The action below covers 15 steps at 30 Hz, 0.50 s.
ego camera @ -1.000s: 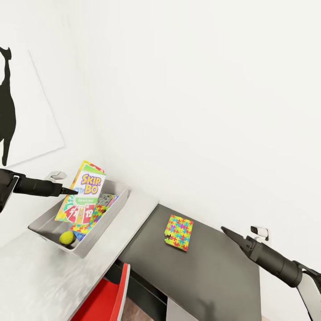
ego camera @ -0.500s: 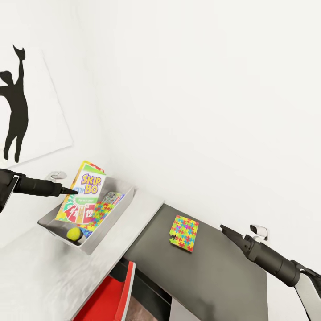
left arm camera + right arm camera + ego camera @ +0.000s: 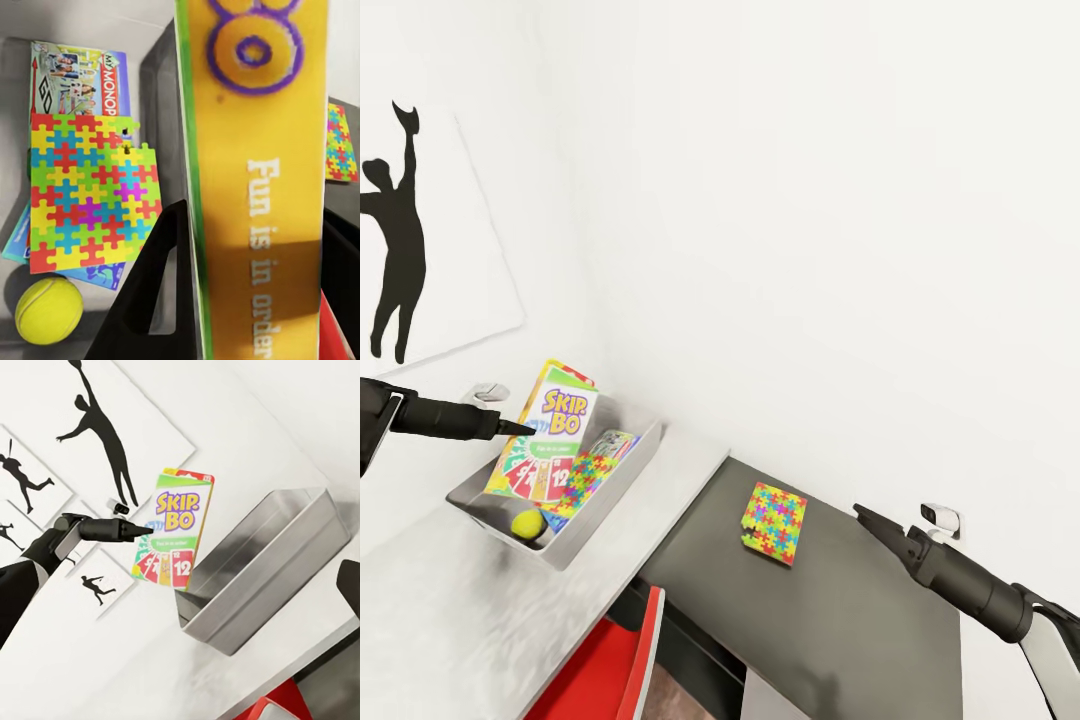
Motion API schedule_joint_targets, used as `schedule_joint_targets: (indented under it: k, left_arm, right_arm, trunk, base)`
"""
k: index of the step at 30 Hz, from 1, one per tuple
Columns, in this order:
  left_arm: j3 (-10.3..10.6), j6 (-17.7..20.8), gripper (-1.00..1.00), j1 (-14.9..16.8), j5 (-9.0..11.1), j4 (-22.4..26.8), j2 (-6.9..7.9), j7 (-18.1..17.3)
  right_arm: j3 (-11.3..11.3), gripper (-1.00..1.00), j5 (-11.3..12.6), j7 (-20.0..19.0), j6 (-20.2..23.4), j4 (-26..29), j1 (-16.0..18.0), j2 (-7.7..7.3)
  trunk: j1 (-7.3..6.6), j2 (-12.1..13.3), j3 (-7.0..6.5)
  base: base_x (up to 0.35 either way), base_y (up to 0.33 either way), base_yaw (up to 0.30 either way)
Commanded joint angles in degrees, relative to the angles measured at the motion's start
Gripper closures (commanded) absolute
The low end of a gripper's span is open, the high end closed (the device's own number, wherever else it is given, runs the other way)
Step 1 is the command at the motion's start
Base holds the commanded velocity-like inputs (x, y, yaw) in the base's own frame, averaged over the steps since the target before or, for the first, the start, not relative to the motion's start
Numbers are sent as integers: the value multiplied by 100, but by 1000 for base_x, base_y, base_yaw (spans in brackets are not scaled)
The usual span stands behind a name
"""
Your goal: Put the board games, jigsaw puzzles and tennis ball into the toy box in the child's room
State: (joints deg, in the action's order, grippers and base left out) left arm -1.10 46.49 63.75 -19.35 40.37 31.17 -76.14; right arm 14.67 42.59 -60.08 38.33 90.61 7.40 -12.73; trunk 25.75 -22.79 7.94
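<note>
Skip-Bo box held over the toy box, one puzzle left out

Skip-Bo box stands upright, long axis near vertical, clamped by the left gripper directly above the toy box. Inside the bin: a jigsaw puzzle on a Monopoly box, and the tennis ball. Second jigsaw puzzle lies flat on the dark desk wing, nearer the right gripper, whose jaw state is unclear.
</note>
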Motion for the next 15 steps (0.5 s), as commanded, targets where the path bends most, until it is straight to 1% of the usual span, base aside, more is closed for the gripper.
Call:
schedule_joint_targets:
  k: [1,5,11,15]
  left_arm:
    - [-12,61,100,6,-54,5,-8,-50]
    - [-15,77,100,6,-53,6,-37,-47]
    - [3,121,100,6,-59,6,-90,6]
    - [25,137,100,9,-60,6,-192,43]
  right_arm:
    - [1,-100,30,-6,37,0,2,-3]
    - [-1,-100,30,-15,35,0,-1,-4]
    - [-14,-100,30,15,36,0,-2,-3]
    - [-16,-100,30,27,35,0,-2,-5]
  trunk:
    - [4,-13,13]
    - [4,-13,17]
    - [4,-13,60]
    - [4,-13,96]
  base:
    - [0,0,0]
    - [0,0,0]
    - [0,0,0]
    - [0,0,0]
